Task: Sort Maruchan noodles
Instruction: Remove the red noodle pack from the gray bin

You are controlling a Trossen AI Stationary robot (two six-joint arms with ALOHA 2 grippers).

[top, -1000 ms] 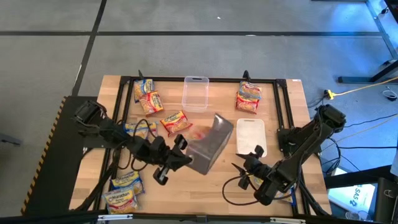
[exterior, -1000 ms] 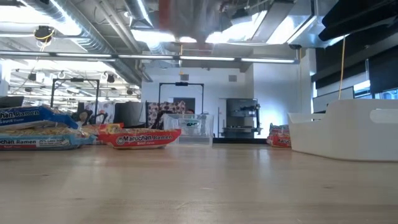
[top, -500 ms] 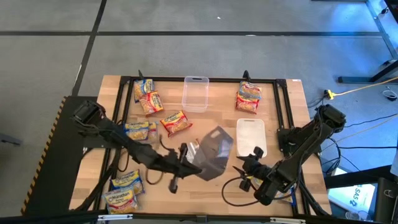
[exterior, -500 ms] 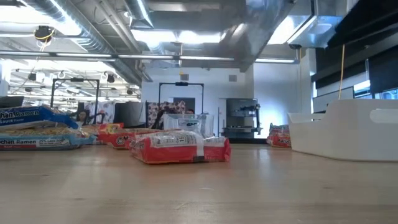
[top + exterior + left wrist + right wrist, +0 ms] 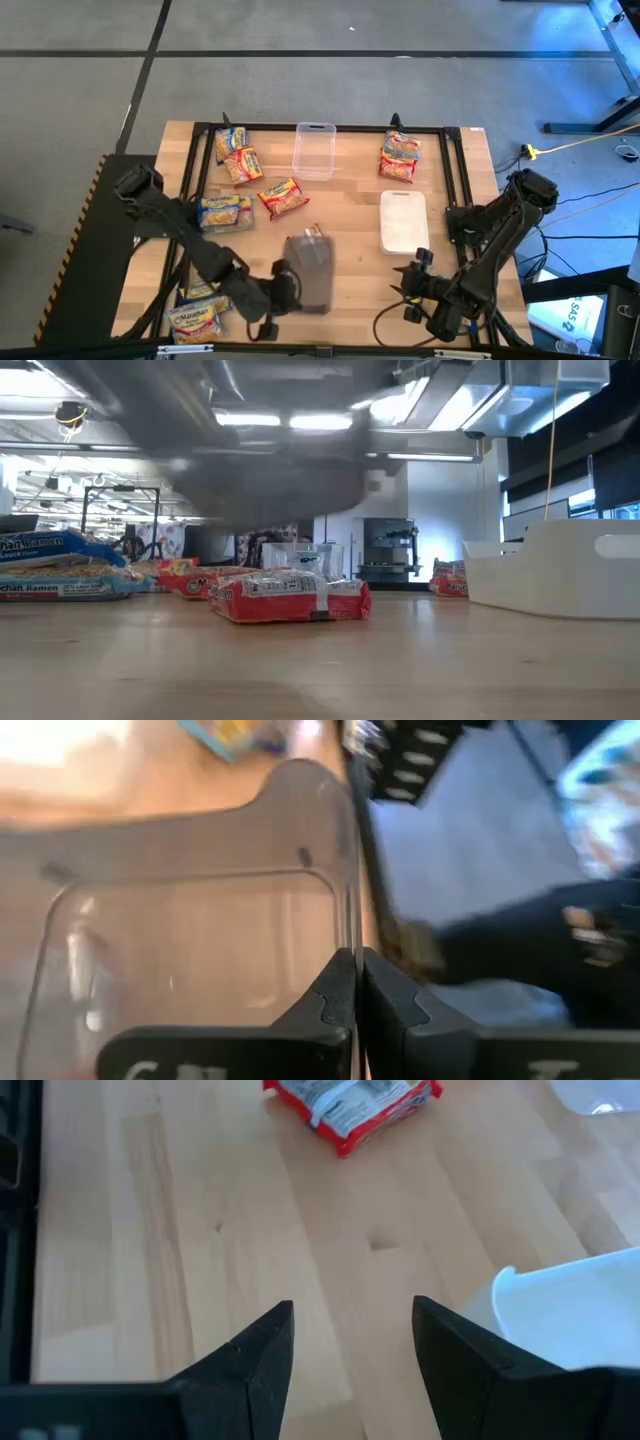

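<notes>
At 6 o'clock on the table, near the front edge, the left gripper (image 5: 283,290) has its fingers pinched together on the rim of a grey translucent container (image 5: 309,272). It carries the bin by its thin wall, probably because that edge is the only part narrow enough to clamp. The bin seems to be empty and raised above the wood, blurred across the top of the low view.

One red packet (image 5: 290,600) lies face down just beyond the bin, toward 12 o'clock, alone on bare wood.

Other Maruchan noodles (image 5: 283,196) are scattered: a pair at 10–11 o'clock, two overlapping at 9, two near 7, a stack at 1 o'clock.

Right gripper (image 5: 411,283) waits at 4–5 o'clock, fingers apart and holding nothing, beside the white container (image 5: 402,221). A clear container (image 5: 313,150) sits at 12 o'clock.

Judgement: the bins stand apart as separate sorting destinations; most packets are not yet binned.
</notes>
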